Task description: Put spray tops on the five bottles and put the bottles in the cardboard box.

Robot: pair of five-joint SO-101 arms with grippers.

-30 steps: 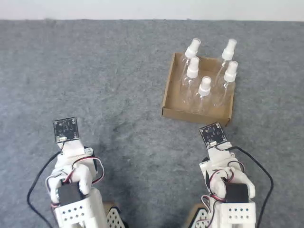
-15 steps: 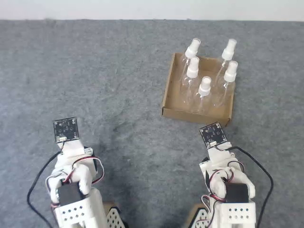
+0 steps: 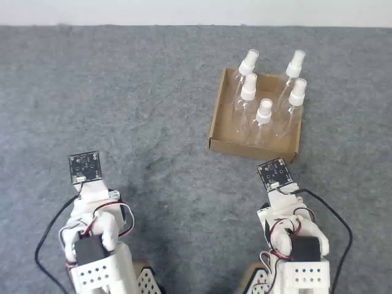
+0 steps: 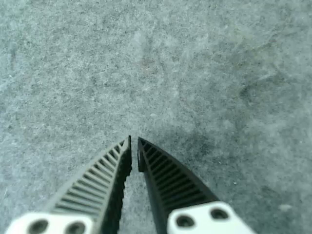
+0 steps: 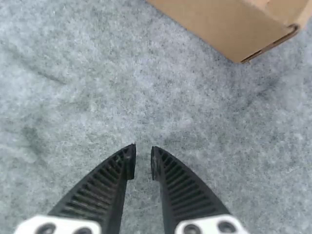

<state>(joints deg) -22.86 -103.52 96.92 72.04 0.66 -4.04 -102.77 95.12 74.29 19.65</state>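
The cardboard box (image 3: 214,120) sits on the grey carpet at the right back. Several clear bottles (image 3: 264,117) with white spray tops stand upright inside it. My left gripper (image 4: 134,141) hangs over bare carpet at the front left, fingers shut with nothing between them. My right gripper (image 5: 142,148) is at the front right, just short of the box's near wall (image 5: 229,25). Its tips sit nearly together, a thin gap showing, and they hold nothing. Both arms (image 3: 92,211) (image 3: 286,214) are folded back near their bases.
Grey carpet (image 3: 135,104) covers the whole table, with open room to the left of the box and in the middle. A pale wall edge (image 3: 184,12) runs along the back.
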